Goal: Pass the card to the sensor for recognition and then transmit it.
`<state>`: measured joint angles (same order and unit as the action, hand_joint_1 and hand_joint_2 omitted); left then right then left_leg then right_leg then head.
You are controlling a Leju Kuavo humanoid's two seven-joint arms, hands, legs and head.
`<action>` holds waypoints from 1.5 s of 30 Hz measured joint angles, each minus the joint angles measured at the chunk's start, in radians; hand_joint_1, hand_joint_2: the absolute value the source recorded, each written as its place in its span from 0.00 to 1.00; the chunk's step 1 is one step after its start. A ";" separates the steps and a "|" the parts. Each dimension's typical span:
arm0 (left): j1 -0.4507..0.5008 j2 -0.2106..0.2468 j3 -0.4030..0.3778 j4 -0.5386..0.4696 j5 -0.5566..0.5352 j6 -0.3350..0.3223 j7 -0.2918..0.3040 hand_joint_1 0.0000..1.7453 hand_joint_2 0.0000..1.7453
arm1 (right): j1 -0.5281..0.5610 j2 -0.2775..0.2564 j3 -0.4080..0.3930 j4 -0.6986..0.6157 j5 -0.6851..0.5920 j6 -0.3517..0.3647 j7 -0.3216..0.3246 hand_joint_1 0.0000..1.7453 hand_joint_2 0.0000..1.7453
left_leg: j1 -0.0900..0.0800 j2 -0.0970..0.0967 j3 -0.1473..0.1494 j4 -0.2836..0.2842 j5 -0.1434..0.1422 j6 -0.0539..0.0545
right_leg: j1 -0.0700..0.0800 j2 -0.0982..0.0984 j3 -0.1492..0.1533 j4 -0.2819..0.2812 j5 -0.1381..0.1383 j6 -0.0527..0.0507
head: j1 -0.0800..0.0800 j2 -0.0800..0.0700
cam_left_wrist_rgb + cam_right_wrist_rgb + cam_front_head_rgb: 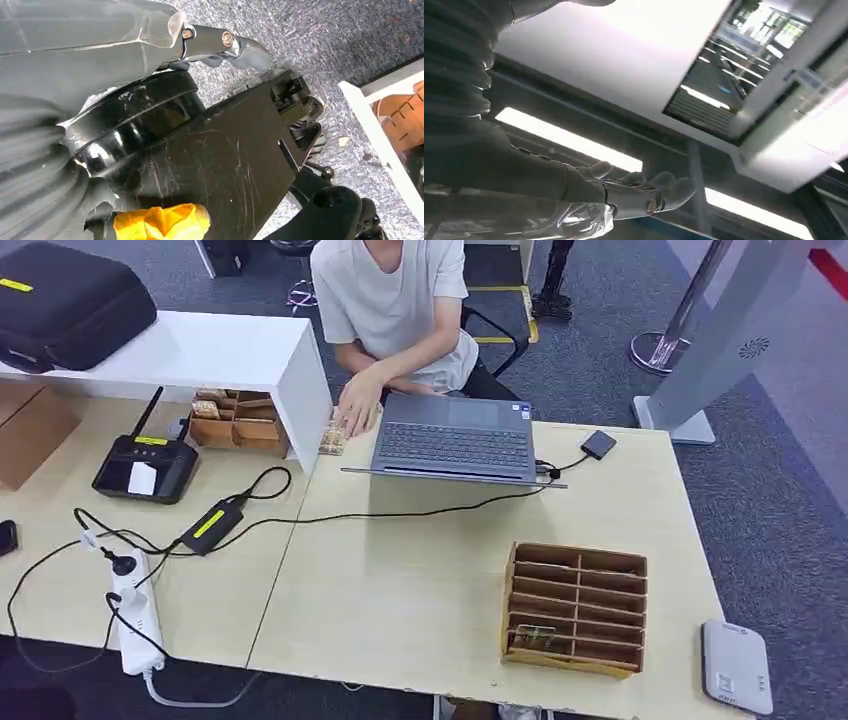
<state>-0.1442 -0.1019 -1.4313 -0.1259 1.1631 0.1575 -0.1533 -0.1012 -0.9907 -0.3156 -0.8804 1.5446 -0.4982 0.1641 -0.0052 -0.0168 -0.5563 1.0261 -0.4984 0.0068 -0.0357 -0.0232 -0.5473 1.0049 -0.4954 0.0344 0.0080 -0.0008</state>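
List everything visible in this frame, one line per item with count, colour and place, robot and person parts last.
Card rack: 1, brown, near right of table; a card in its front slot.
Sensor: 1, grey, near right corner.
Laptop: 1, grey, far middle.
Power strip: 1, white, near left.
Terminal: 1, black, left.
Case: 1, black, on white shelf.
Person's hand: 1, beside laptop.
Left hand: 1, silver-grey, hanging over carpet.
Right hand: 1, fingers spread, holding nothing, facing ceiling.

Open table ahead of me
Bare wood lies between the laptop (455, 440) and slotted box (575, 608); a black cable (400, 514) crosses it.
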 joint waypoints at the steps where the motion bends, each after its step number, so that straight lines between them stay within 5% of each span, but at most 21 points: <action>1: 0.000 0.000 0.000 0.000 0.001 0.001 0.001 0.00 1.00 | 0.010 -0.002 -0.024 0.010 0.009 0.018 0.012 0.00 1.00 | 0.000 0.001 0.001 0.000 0.000 0.000 | 0.000 0.001 0.000 0.000 0.000 0.000 | 0.000 0.000; 5: -0.001 -0.002 0.000 0.000 0.004 0.002 0.008 0.00 1.00 | 0.043 -0.021 -0.062 0.103 0.019 0.158 0.099 0.00 1.00 | 0.000 0.002 0.002 0.000 0.000 0.000 | 0.000 0.002 0.000 0.000 0.000 0.000 | 0.000 0.000; 10: -0.003 -0.003 0.000 0.000 0.015 0.002 0.014 0.00 1.00 | 0.148 -0.008 -0.152 0.277 0.020 0.166 0.145 0.00 1.00 | 0.000 0.000 0.001 0.000 0.000 0.000 | 0.000 0.000 0.000 0.000 0.000 0.000 | 0.000 0.000; 19: -0.004 -0.006 0.000 0.000 0.030 0.002 0.017 0.00 1.00 | 0.189 0.177 -0.167 0.534 0.027 0.187 0.279 0.00 1.00 | 0.000 0.005 0.003 -0.002 -0.002 0.000 | 0.000 0.007 -0.001 0.001 0.000 0.000 | -0.002 0.000; 24: -0.007 -0.006 0.000 0.000 0.038 0.002 0.026 0.00 1.00 | 0.170 0.258 -0.160 0.599 0.026 0.306 0.307 0.00 1.00 | 0.002 0.007 0.004 -0.002 -0.001 -0.001 | 0.002 0.008 0.001 0.001 0.000 -0.001 | -0.001 0.000; 33: -0.013 -0.007 0.000 0.000 0.042 0.005 0.050 0.00 1.00 | 0.127 0.562 -0.157 0.659 0.001 0.456 0.386 0.00 1.00 | 0.005 0.007 0.005 -0.002 0.000 -0.002 | 0.003 0.009 0.000 0.002 -0.001 -0.003 | -0.001 0.000; 45: -0.013 -0.006 0.000 0.000 0.042 0.006 0.051 0.00 1.00 | 0.107 0.644 -0.157 0.668 -0.005 0.487 0.375 0.00 1.00 | 0.004 0.007 0.004 -0.002 0.000 -0.003 | 0.003 0.008 0.001 0.002 0.000 -0.003 | 0.000 0.000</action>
<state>-0.1577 -0.1083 -1.4313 -0.1259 1.2051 0.1637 -0.1019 0.0056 -0.3471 -0.4730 -0.2129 1.5400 -0.0115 0.5390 -0.0015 -0.0098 -0.5521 1.0238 -0.4982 0.0041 -0.0329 -0.0148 -0.5466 1.0073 -0.4958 0.0318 0.0076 -0.0008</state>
